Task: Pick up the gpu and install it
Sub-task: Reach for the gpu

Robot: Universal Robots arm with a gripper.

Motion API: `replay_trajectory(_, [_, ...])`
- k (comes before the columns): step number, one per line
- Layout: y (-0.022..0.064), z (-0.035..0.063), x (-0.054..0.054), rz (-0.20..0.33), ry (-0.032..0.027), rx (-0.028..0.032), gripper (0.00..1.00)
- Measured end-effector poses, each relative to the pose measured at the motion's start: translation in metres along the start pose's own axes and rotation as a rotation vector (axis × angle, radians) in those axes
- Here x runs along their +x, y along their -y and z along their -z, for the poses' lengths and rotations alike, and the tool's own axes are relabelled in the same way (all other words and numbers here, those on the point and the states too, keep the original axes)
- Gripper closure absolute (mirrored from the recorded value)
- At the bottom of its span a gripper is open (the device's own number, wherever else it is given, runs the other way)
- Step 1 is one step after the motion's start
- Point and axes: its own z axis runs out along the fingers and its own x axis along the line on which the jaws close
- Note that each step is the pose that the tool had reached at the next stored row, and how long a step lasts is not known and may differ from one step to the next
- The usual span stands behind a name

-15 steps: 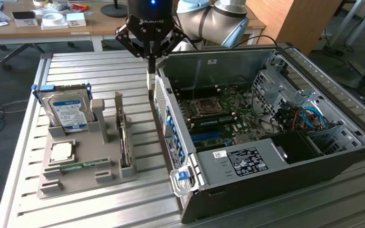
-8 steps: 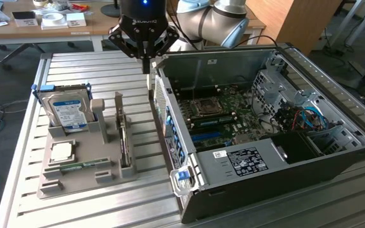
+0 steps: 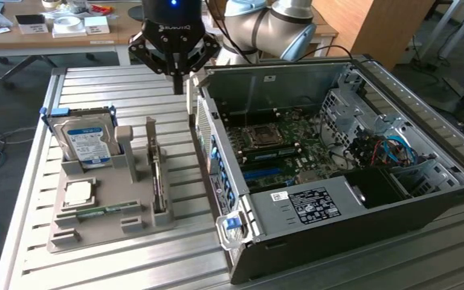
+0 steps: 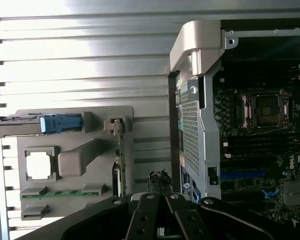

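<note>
The gpu point(image 3: 159, 181) stands on edge in a slot of the grey tray point(image 3: 95, 234), likely so it can be pinched from above. The gripper point(image 3: 179, 81) hovers between tray and open case point(image 3: 393, 211), fingers pressed together and empty.

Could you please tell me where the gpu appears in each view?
Exterior view: the gpu stands on edge in the grey tray, on the side toward the computer case.
Wrist view: the gpu is edge-on, between the silver square chip and the computer case.
Shared landmark: the silver square chip.
</note>
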Motion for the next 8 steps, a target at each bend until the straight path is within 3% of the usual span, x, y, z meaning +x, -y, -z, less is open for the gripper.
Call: replay_trajectory(8, [0.0012,0.0002,0.016,0.000,0.0001,0.0001,0.89])
